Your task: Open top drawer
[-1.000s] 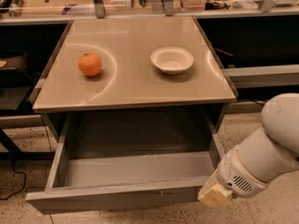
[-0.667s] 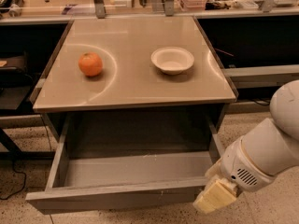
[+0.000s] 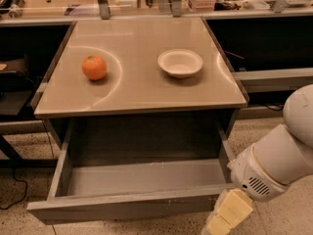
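Note:
The top drawer (image 3: 132, 180) stands pulled far out from under the counter, showing a plain grey empty inside. Its grey front (image 3: 122, 208) runs along the bottom of the camera view. My gripper (image 3: 226, 214), with pale yellow fingers, is at the lower right, just past the right end of the drawer front, hanging from the white arm (image 3: 279, 160). It holds nothing that I can see.
A beige counter top (image 3: 142, 92) sits above the drawer, with an orange (image 3: 94, 67) on its left and a white bowl (image 3: 180, 62) on its right. Dark shelves flank the cabinet on both sides. Speckled floor lies below.
The gripper has drawn back from the drawer front, upward. The drawer stays open and the view has not shifted.

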Robot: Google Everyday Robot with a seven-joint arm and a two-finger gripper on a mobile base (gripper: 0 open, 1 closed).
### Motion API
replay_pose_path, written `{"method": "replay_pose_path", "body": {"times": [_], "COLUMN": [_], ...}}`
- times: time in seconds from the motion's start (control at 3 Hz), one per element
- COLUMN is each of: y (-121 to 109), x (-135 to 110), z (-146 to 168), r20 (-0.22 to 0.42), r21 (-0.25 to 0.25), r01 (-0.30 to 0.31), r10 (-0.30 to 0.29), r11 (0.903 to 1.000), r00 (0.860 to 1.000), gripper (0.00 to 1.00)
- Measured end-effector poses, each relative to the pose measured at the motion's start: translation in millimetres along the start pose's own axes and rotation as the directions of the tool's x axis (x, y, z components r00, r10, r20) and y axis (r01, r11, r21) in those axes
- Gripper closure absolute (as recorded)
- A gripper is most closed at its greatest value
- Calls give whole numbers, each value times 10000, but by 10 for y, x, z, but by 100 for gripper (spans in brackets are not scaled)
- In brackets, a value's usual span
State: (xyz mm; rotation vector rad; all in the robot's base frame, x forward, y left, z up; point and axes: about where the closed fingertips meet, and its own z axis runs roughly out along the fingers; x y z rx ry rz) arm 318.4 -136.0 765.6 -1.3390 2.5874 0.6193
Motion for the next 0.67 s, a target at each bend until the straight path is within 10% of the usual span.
{"method": "replay_pose_path", "body": {"times": [0.67], "y": [104], "x": [588], "z": [-424], "r20": [35], "r21": [730], "r01": [-1139], "r10": [1140], "r11": [9908], "r00": [9935], "gripper": [0]}}
